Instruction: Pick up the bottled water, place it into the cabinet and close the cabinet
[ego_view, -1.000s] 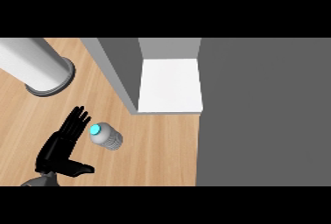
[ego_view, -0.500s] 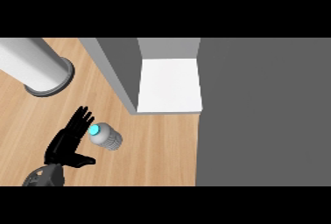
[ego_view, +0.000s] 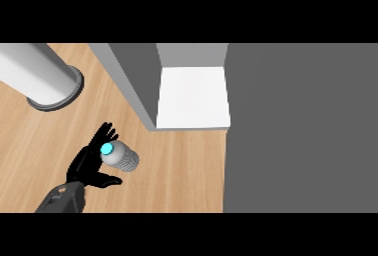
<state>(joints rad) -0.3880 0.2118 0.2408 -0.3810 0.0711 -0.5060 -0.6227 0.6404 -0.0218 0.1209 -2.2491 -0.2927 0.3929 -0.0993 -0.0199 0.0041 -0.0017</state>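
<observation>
The bottled water (ego_view: 124, 159) is a pale ribbed bottle with a cyan cap, standing on the wooden counter (ego_view: 184, 170) and seen from above. My left hand (ego_view: 87, 164) is right against its left side, fingers straight and pointing away from me, thumb sticking out below the bottle. Nothing is curled round the bottle. The cabinet (ego_view: 193, 97) stands just beyond and to the right, its white inside floor showing and its grey door (ego_view: 133, 80) swung open on the right. The right hand is out of view.
A large grey cylinder (ego_view: 40, 77) with a round base stands at the upper left of the counter. A broad dark grey surface (ego_view: 299, 127) fills the whole right side.
The left hand has crept a little to the right, closing in on the bottle, its fingers now reaching past the cap. The bottle has not moved.
</observation>
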